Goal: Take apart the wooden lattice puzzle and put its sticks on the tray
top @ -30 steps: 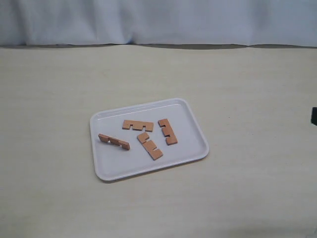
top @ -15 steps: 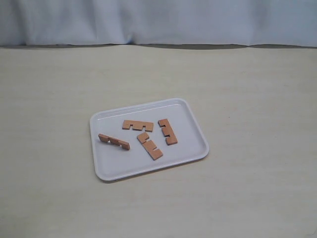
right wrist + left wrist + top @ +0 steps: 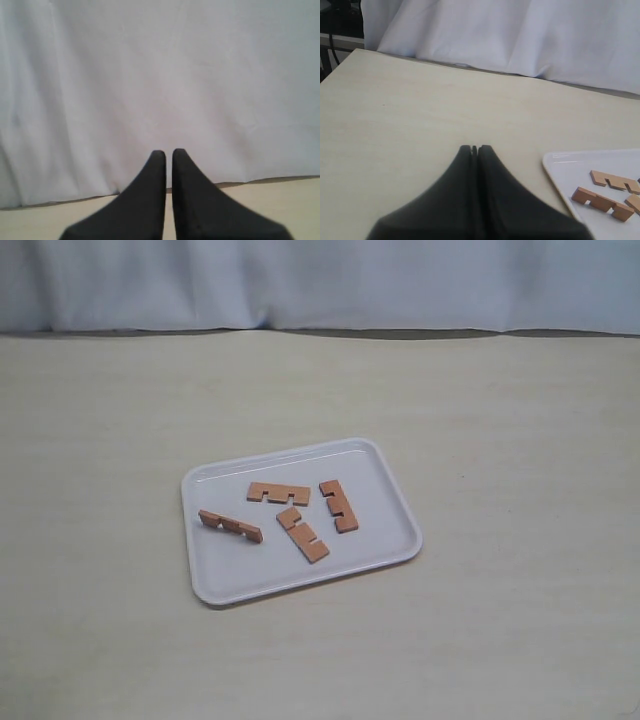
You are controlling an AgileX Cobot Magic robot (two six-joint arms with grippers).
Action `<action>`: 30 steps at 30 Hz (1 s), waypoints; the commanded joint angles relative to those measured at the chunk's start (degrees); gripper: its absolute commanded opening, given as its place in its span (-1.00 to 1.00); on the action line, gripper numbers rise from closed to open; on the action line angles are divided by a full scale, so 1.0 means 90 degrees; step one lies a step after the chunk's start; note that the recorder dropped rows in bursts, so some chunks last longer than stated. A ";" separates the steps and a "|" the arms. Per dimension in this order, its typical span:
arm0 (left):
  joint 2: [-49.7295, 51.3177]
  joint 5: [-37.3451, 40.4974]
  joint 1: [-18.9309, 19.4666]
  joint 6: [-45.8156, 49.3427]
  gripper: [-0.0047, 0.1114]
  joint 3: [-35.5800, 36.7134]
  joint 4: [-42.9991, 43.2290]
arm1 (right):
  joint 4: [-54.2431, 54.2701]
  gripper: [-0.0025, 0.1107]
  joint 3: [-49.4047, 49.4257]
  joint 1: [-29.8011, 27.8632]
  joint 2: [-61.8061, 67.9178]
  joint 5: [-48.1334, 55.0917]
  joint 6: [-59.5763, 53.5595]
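Note:
The white tray (image 3: 385,532) lies on the table in the exterior view. Four reddish-brown notched sticks lie apart on it: one at the left (image 3: 230,526), one at the back (image 3: 279,493), one at the right (image 3: 339,505) and one in the middle (image 3: 302,534). No assembled lattice shows. Neither gripper appears in the exterior view. In the left wrist view my left gripper (image 3: 474,148) is shut and empty above bare table, with the tray's corner (image 3: 559,172) and two sticks (image 3: 601,203) (image 3: 615,181) off to one side. My right gripper (image 3: 169,152) is shut on nothing, a thin slit between its fingers, facing the curtain.
A white curtain (image 3: 320,280) hangs along the table's far edge. The beige tabletop (image 3: 500,420) runs all round the tray. A dark frame (image 3: 335,20) shows past one table corner in the left wrist view.
A dark part of the right arm at the exterior view's right edge one second ago has gone out of view. The tray and sticks have not moved.

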 commanded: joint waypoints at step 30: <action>-0.0012 -0.0072 -0.0047 -0.0022 -0.92 0.0012 -0.0003 | 0.0687 -0.88 0.1823 -0.0047 -0.0024 0.0412 -0.0152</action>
